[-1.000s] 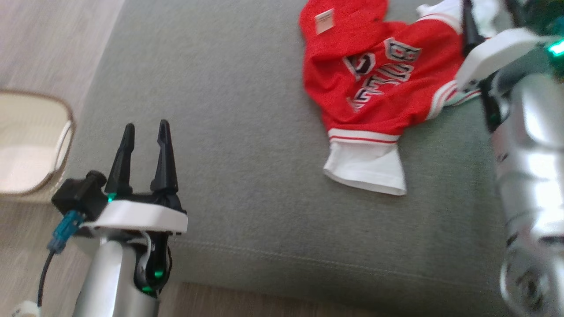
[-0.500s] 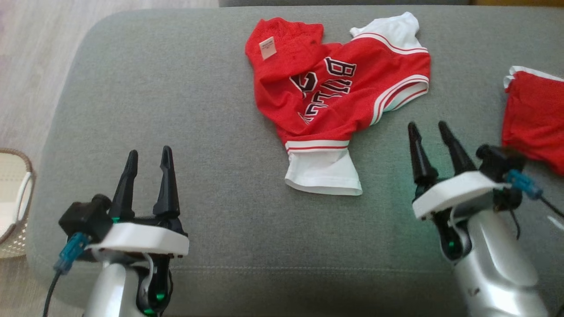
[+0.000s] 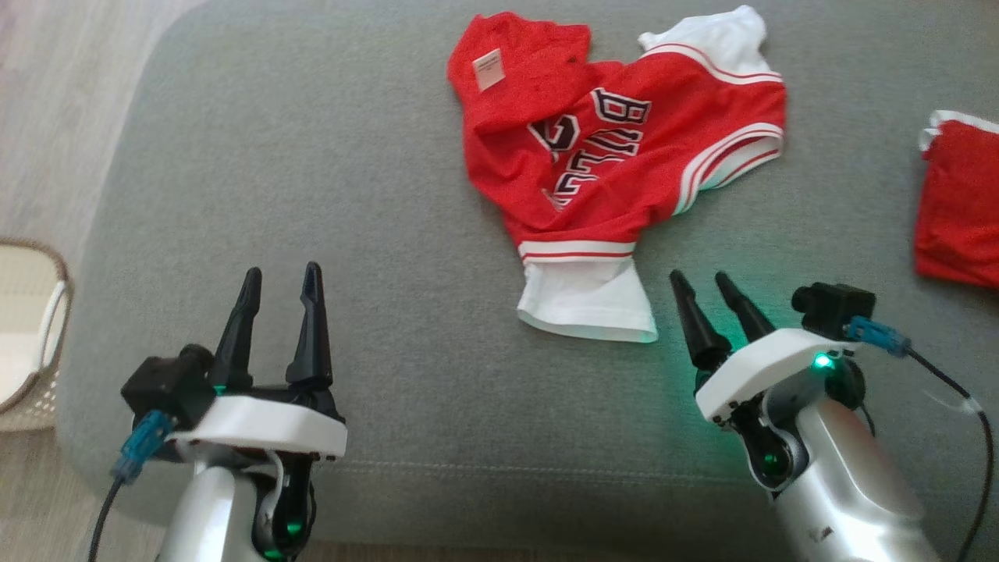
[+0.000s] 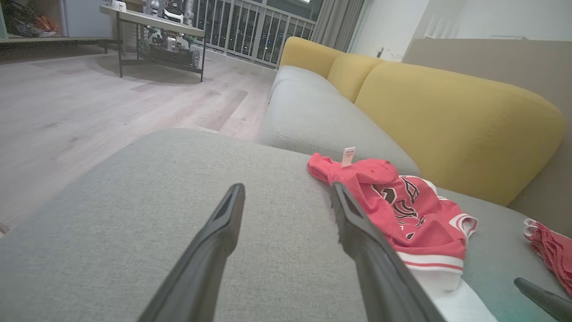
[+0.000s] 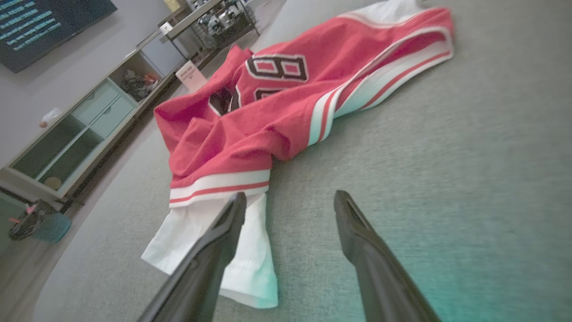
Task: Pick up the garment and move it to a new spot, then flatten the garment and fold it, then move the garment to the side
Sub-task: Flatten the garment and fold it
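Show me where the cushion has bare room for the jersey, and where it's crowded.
Widest: the left half of the grey cushion, between its left edge, the red jersey and the left gripper. A narrower strip lies between the grippers, on the jersey's near side. Crowded: the right, around the right gripper and a second red garment.

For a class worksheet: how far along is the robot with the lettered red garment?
Done: nothing; the lettered red garment lies crumpled on the grey cushion. In hand: left gripper and right gripper open, empty, the right nearer the garment. Left: pick up, move, flatten, fold, set aside.
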Robot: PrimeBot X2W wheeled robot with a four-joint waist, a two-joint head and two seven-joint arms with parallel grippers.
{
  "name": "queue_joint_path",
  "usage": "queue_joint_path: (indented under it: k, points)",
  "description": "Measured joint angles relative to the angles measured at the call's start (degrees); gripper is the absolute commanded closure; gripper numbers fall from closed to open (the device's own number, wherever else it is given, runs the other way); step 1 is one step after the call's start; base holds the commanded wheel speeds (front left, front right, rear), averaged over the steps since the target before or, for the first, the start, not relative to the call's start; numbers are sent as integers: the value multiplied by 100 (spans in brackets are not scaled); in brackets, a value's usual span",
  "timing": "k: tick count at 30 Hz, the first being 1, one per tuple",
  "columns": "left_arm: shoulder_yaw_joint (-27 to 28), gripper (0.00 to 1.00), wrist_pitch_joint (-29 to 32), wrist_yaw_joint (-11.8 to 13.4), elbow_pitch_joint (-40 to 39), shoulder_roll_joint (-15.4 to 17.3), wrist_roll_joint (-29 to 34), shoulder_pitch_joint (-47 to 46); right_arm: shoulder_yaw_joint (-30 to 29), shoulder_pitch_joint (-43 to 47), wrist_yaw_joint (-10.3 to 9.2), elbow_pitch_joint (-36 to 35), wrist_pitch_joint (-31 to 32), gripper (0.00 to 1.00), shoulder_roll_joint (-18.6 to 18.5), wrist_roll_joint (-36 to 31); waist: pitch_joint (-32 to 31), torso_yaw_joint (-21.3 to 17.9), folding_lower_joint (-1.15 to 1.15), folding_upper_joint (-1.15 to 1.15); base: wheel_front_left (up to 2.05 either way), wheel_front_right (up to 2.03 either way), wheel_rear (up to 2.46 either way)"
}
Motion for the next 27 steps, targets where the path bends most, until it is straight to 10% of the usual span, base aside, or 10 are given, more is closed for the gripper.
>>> queue_joint_path:
  k: [12,14,27]
  points:
    - [16,0,0,-8,62,1,31,-43,552,-493,0,1102,133,0,-3,644,145,448,0,0,0,0,0]
    - [21,0,0,-8,64,1,31,-44,682,-628,0,1266,133,100,-16,637,151,486,0,0,0,0,0]
    - [137,0,0,9,71,3,43,26,210,-1205,0,2343,-476,100,-242,-1273,-149,188,0,0,0,0,0]
